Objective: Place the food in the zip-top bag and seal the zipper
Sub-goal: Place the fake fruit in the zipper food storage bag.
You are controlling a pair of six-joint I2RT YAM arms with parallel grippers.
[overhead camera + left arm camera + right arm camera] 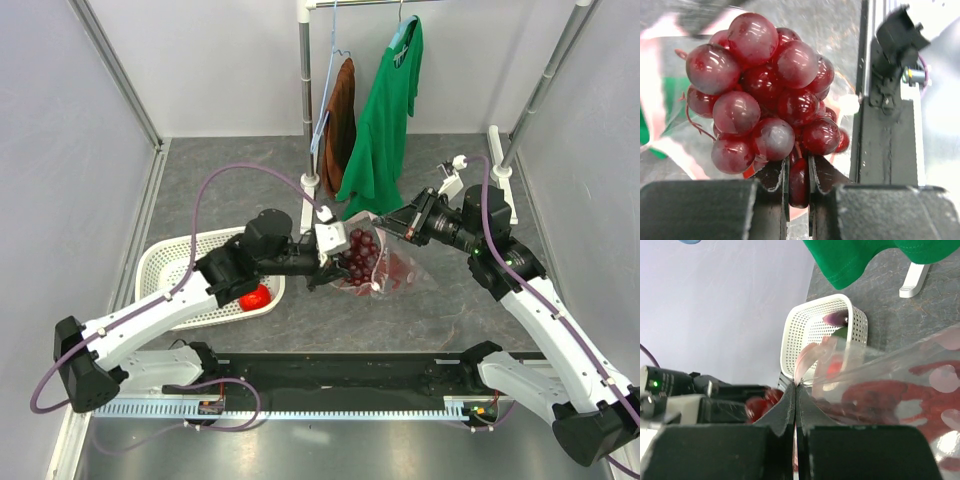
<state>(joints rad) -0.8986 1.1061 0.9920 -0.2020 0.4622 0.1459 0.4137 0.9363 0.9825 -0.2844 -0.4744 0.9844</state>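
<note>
Grey table (455, 322) (pale walls (220, 60) around) lies beneath basket (165, 262) and bag (415, 275)

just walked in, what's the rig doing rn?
The left claw is pinching the grape bunch by a bottom grape and holding it at the mouth of the zip-top bag. The right claw is shut on the bag's edge, holding it up. A red item, likely the lobster, is already inside. The tomato sits in the white basket, so loading isn't finished.
</note>
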